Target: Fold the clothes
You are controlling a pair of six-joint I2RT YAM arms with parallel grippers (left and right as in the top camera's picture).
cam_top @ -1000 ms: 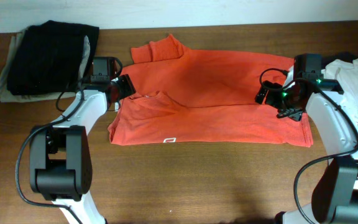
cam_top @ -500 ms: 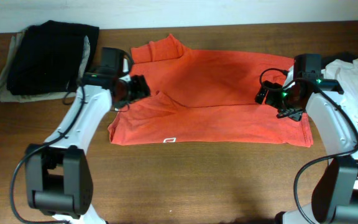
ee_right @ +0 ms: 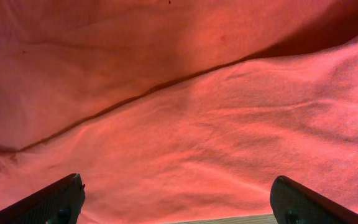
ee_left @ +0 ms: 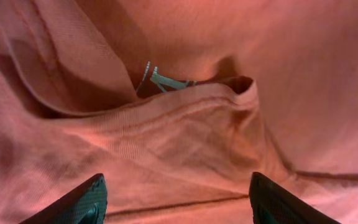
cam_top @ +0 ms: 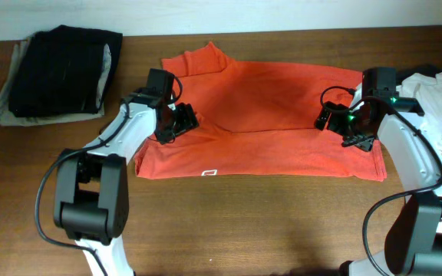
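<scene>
Edges: the red-orange T-shirt (cam_top: 275,130) has a straight near edge on the robot's side of the left claw (cam_top: 181,121) and the right claw (cam_top: 330,119). That edge runs parallel to the front of the worktop (cam_top: 267,230). One end of the shirt lies just outside the right claw.
Open room: bare wood runs wide on the near side of both claws. Only a narrow strip is left beyond the shirt on the far side.
Left claw side: outside the left claw, a band of bare wood separates the shirt from a folded black garment (cam_top: 60,69), which is stacked on a beige garment (cam_top: 2,107).
Right claw side: a white cloth (cam_top: 436,88) lies heaped just outside the right arm, near the shirt's end.
Long axis: side to side, from one claw to the other. A crease (cam_top: 282,131) follows the same line between them.
Pointing: one sleeve (cam_top: 198,60) sticks out toward the far edge, beyond the left claw. Where the neck lies cannot be told.
Look: laid flat in the middle of the worktop and lightly wrinkled. A small white label (cam_top: 209,172) sits at the near edge, on the robot's side of the left claw.
Left claw: released, fingers spread over a raised fold (ee_left: 185,102) whose mouth shows a small whitish marking (ee_left: 166,81). Nothing is between the fingers.
Right claw: released, spread wide over smooth cloth and the crease, gripping nothing.
</scene>
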